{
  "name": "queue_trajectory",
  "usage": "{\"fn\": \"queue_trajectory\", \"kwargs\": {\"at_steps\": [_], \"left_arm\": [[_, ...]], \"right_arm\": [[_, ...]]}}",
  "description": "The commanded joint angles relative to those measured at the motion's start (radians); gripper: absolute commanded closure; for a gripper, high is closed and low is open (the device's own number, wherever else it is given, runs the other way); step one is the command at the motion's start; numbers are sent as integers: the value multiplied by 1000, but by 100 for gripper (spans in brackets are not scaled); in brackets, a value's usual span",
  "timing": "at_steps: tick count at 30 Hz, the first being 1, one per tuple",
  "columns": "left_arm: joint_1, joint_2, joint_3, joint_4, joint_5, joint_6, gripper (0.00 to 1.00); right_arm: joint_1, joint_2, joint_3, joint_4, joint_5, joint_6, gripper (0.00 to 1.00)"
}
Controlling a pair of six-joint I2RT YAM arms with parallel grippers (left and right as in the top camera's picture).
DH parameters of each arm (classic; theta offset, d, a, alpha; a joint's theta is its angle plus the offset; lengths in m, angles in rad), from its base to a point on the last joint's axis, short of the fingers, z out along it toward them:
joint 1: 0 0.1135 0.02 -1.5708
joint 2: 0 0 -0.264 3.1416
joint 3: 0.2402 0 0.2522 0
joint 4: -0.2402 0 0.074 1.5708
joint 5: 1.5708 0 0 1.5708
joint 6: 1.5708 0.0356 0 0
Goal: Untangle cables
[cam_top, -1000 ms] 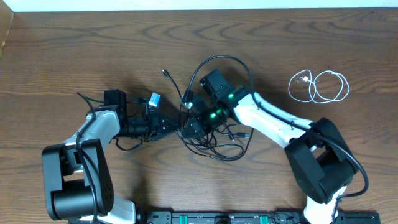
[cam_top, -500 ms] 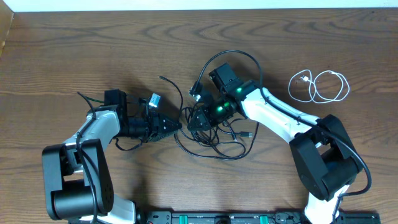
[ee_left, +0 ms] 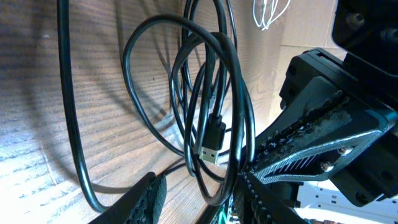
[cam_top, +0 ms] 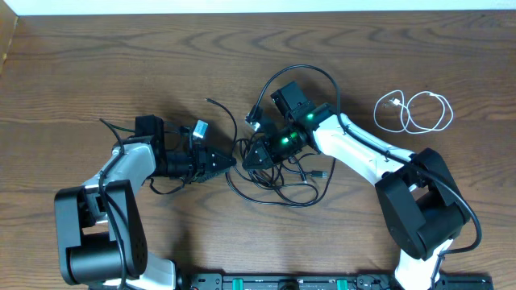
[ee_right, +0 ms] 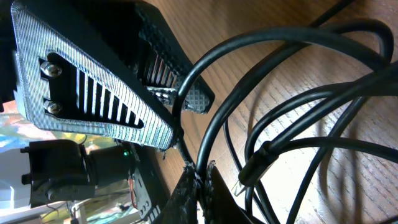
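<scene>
A brown, wood-grained surface (cam_top: pixel 97 64) fills the overhead view, its grain running in long dark swirls. A pale strip (cam_top: pixel 242 6) borders its far edge, and a black rail (cam_top: pixel 282 282) with green fittings lines the near edge.

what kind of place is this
Probably a robotics lab bench, not a home. A left arm and a right arm sit at a wooden table, with a tangle of black cables and a white cable laid out as practice items.

Brown wood-grain table (cam_top: pixel 81 64), evenly lit
</scene>
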Motion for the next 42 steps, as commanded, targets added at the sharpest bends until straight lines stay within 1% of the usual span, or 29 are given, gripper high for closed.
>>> {"fn": "queue_trajectory", "kwargs": {"at_steps": [1, 4, 7, 8, 14, 15, 17, 22, 26, 28, 35, 38, 42], "left_arm": [[2, 4, 0, 19, 16, 13, 60], [2, 4, 0, 50, 16, -13, 61], [-9, 4, 0, 99, 14, -61, 70], [-16, 4, 0, 113, 6, -77, 71], [-76, 4, 0, 145, -153, -167, 78], [-86, 4, 0, 149, -157, -168, 81], [-102, 4, 0, 153, -158, -168, 92], [-107, 4, 0, 148, -219, -180, 92], [-107, 4, 0, 136, -368, -291, 92], [-107, 4, 0, 128, -416, -314, 93], [-106, 4, 0, 45, -573, -329, 92], [-97, 3, 0, 19, -560, -333, 92], [-33, -17, 0, 6, -434, -321, 93]], "right_arm": [[-6, 9, -2, 5, -40, 11, 99], [-6, 9, -2, 13, -59, 11, 99], [-6, 9, -2, 17, -73, 11, 99], [-6, 9, -2, 17, -73, 11, 99], [-6, 9, -2, 17, -73, 11, 99], [-6, 9, -2, 18, -72, 11, 99], [-6, 9, -2, 20, -72, 10, 99], [-13, 9, -2, 25, -72, 10, 99], [-47, -11, -2, 29, -73, 10, 99], [-69, -33, -2, 41, -76, 10, 99], [-144, -151, -2, 42, -148, 7, 99], [-177, -207, -2, 42, -155, 8, 99], [-246, -300, -2, 41, -155, 11, 99]]}}
